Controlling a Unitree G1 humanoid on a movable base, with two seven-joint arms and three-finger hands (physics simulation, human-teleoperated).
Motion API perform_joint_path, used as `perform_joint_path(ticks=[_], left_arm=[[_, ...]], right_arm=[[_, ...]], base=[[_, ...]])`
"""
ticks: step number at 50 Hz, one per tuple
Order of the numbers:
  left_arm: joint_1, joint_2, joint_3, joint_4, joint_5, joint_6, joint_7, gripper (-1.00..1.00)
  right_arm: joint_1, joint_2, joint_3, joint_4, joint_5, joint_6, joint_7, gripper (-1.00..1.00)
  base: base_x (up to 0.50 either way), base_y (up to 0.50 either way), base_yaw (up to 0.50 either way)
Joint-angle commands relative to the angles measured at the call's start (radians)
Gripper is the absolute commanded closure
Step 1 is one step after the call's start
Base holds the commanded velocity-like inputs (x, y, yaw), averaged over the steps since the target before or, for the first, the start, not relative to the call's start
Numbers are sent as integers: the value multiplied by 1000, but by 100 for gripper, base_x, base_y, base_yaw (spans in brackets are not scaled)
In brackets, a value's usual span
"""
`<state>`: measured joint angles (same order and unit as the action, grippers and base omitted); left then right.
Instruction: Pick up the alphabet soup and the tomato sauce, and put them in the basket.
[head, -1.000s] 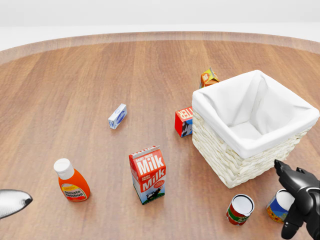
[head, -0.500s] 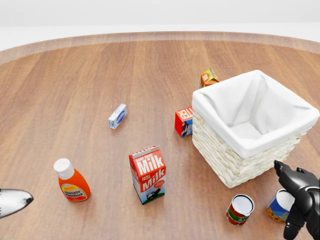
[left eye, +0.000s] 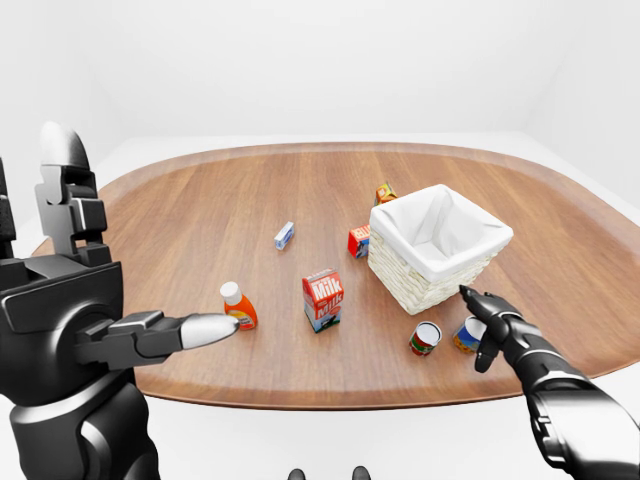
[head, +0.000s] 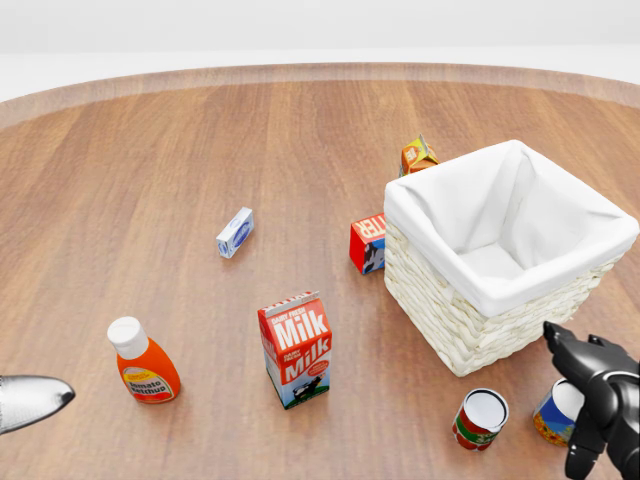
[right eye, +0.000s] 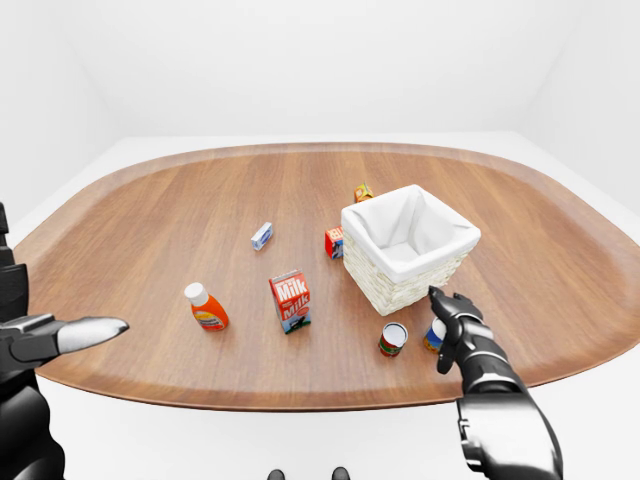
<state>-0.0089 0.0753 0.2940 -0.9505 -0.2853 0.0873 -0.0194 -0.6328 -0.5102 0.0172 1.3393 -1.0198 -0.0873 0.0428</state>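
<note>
Two upright cans, touching nothing, near the tabletop's bottom-right edge in the head view: alphabet soup (head: 480, 419), blue-yellow label; tomato sauce (head: 555, 412), red-green label. White-lined wicker basket (head: 470, 322) just above.

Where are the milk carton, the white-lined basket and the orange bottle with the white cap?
milk carton (head: 296, 347), head view, on its red printed face.
basket (head: 448, 308), head view, on its woven wall.
orange bottle (head: 147, 374), head view, on its orange body.
</note>
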Motion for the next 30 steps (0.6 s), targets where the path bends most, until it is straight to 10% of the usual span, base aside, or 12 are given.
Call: perform_joint_path(ticks=[1, 7, 11, 18, 30], left_arm=[[2, -1, 3, 9, 4, 0, -4, -94], [1, 0, 6, 10, 2, 0, -5, -94], [3, -1, 5, 9, 1, 0, -5, -93], [3, -1, 11, -1, -8, 0, -4, -93], [-5, 5, 30, -24, -42, 0, 6, -93]], right_arm=[[-5, 5, 0, 9, -14, 0, -2, -100], [-5, 5, -1, 10, -18, 0, -4, -100], [-8, 3, -1, 8, -20, 0, -3, 30], [-11, -5, 16, 6, -48, 0, -20, 89], [-33, -11, 29, 1, -126, 0, -47, 95]], base=[[0, 0, 0], [0, 0, 0], [0, 0, 0], [0, 0, 0], [0, 0, 0]])
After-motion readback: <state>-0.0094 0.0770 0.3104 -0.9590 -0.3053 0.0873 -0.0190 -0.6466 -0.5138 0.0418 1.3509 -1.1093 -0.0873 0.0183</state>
